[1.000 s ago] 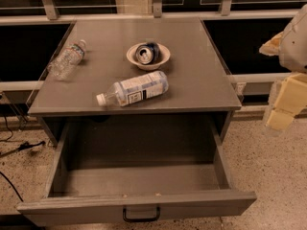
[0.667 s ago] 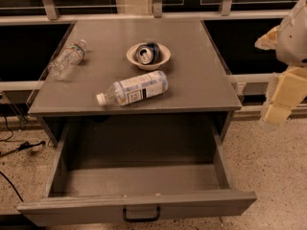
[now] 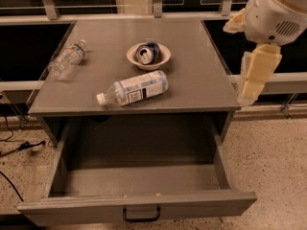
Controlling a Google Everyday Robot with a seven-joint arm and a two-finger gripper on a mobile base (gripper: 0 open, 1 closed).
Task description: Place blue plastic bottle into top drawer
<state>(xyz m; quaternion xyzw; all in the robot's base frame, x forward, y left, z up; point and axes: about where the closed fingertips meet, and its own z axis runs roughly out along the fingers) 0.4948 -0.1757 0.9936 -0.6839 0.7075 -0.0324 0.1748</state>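
Observation:
The blue plastic bottle (image 3: pixel 133 88) lies on its side on the grey table top (image 3: pixel 201 75), near the front edge, with its white cap pointing front-left. The top drawer (image 3: pixel 139 181) below is pulled wide open and its inside is bare; its front panel carries a small black handle (image 3: pixel 141 215). My gripper (image 3: pixel 250 83) hangs at the right, just off the table's right edge and above the drawer's right side, well to the right of the bottle. It holds nothing that I can see.
A smaller, thinner clear bottle (image 3: pixel 67 59) lies at the table's left edge. A tan bowl (image 3: pixel 148 55) holding a can stands at the middle, just behind the blue bottle. A railing and dark windows run behind. Cables lie on the speckled floor at the left.
My arm and gripper have moved left, closer to the table's right edge. The bottles, the bowl and the drawer have not moved.

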